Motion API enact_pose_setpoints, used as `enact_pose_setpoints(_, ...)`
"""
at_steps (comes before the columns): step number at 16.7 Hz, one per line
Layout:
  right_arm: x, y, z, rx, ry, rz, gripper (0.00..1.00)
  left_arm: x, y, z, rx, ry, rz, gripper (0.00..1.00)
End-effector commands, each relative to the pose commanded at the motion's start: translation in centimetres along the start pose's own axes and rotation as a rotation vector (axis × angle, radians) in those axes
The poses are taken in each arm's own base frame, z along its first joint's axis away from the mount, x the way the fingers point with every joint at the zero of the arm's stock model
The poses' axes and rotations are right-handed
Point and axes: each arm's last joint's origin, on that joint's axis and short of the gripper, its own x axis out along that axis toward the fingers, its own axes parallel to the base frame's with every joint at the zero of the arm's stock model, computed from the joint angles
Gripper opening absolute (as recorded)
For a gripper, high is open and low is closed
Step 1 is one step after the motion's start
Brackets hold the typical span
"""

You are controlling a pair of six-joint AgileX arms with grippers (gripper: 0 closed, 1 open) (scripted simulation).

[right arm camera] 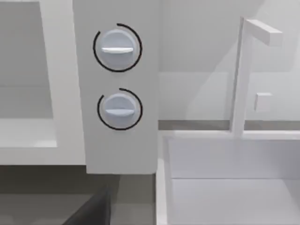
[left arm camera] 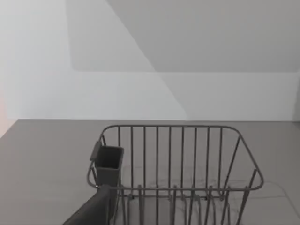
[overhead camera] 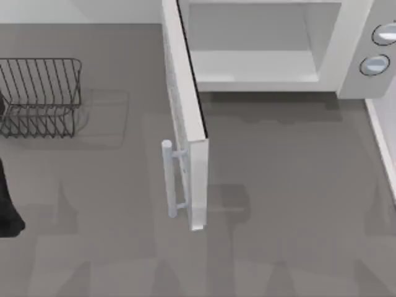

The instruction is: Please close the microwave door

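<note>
I am looking at the microwave [overhead camera: 272,46] sitting at the worktop's far edge, its white cavity exposed because the microwave door [overhead camera: 185,111] is standing swung out toward the near edge, edge-on to the top camera. The slim grey bar handle [overhead camera: 168,179] is facing the worktop's left side, so I judge a push from there is needed. My left arm [overhead camera: 7,204] is idling by the left edge beside the dark wire rack [overhead camera: 40,96]; I cannot tell either gripper's finger state. Two ridged round knobs [right arm camera: 117,77] are fronting the right wrist camera.
</note>
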Motion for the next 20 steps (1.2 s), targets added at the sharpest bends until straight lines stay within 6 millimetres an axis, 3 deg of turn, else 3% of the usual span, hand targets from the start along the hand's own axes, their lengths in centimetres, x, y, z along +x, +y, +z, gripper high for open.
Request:
enact_pose_setpoints(6, 0.0, 0.0, 0.0, 0.000, 0.000, 0.000, 1.00, 0.2, -0.4, 0.6, 0.062, 0.100, -0.062, 1.00)
enact_pose_setpoints(11, 0.0, 0.0, 0.0, 0.000, 0.000, 0.000, 1.00, 1.8, -1.4, 3.9, 0.252, 0.356, -0.232, 1.00)
enact_pose_setpoints(15, 0.0, 0.0, 0.0, 0.000, 0.000, 0.000, 1.00, 5.0, -2.7, 7.5, 0.430, 0.582, -0.425, 1.00)
enact_pose_setpoints(20, 0.0, 0.0, 0.0, 0.000, 0.000, 0.000, 1.00, 10.8, -5.4, 10.9, 0.597, 0.821, -0.725, 1.00)
